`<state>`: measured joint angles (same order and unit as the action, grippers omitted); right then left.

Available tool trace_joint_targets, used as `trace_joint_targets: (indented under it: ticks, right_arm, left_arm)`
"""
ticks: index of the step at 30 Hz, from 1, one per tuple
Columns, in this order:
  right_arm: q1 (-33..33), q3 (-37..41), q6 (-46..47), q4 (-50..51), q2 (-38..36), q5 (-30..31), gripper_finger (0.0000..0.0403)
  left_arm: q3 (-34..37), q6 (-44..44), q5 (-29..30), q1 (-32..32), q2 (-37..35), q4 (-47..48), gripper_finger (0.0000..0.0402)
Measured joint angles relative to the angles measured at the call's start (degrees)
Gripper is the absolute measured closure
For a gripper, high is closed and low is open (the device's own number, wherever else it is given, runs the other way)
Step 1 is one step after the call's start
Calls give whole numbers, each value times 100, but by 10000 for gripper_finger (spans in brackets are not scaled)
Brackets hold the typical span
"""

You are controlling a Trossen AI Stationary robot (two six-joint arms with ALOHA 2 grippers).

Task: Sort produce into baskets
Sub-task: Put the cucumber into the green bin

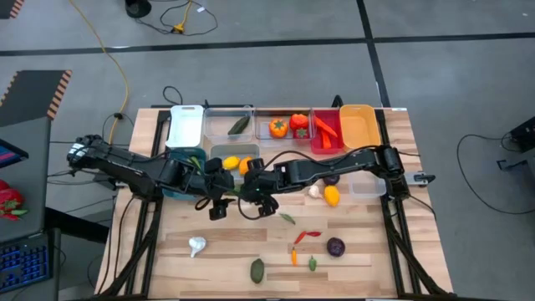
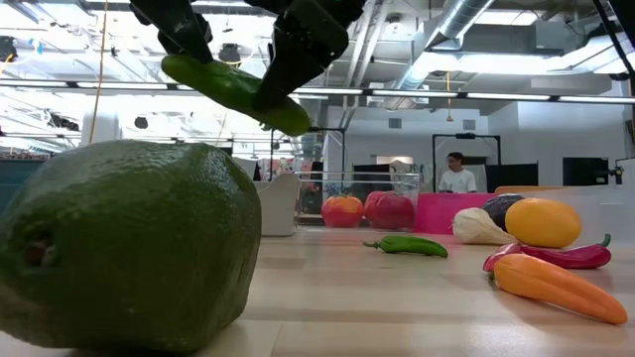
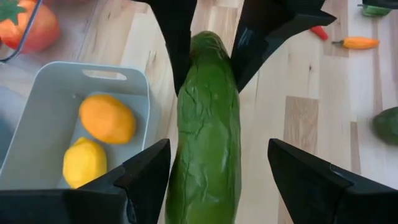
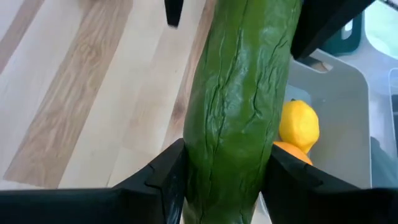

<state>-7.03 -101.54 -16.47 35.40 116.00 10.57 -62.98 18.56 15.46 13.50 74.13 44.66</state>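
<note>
A long green cucumber (image 2: 238, 91) hangs in the air over the table's middle, above and beside the grey-blue basket (image 3: 37, 124) that holds a yellow lemon and an orange fruit. My right gripper (image 4: 225, 152) is shut on it. My left gripper (image 3: 219, 146) is open; its fingers stand on either side of the cucumber's other end with a gap on one side. In the high view the two grippers meet nose to nose, left (image 1: 219, 199) and right (image 1: 261, 194). My right gripper pinches the cucumber's two sides (image 4: 205, 168) between its two fingers, near one end. The fingers (image 2: 288, 55) come slanting down from above. The cucumber is lifted clear of the table and tilted, and it reaches out ahead toward my left gripper.
Along the far edge stand a white basket (image 1: 186, 125), two clear ones (image 1: 230, 124), a red one (image 1: 326, 132) and an orange one (image 1: 359, 125). Loose produce lies nearer: garlic (image 1: 196, 245), a green fruit (image 1: 257, 269), a purple ball (image 1: 335, 247), a red chilli (image 1: 308, 237), a lemon (image 1: 332, 196).
</note>
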Motion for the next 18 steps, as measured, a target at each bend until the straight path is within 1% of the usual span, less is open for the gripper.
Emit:
trace_joint_targets:
  ticks: [3,5,14,16,18]
  right_arm:
    - [0,0,-2,-68,1,-2,204]
    - [-2,0,-4,-115,-1,-7,203]
    - [4,0,-17,-147,1,-17,203]
    - [3,0,-16,-149,1,-17,202]
    - [3,0,-15,-149,1,-17,202]
  left_arm:
    - [0,1,5,0,0,7,158]
    - [0,1,20,0,0,23,173]
    - [0,1,40,-4,0,127,270]
    - [0,1,36,-2,0,127,280]
    - [0,1,35,-2,0,128,282]
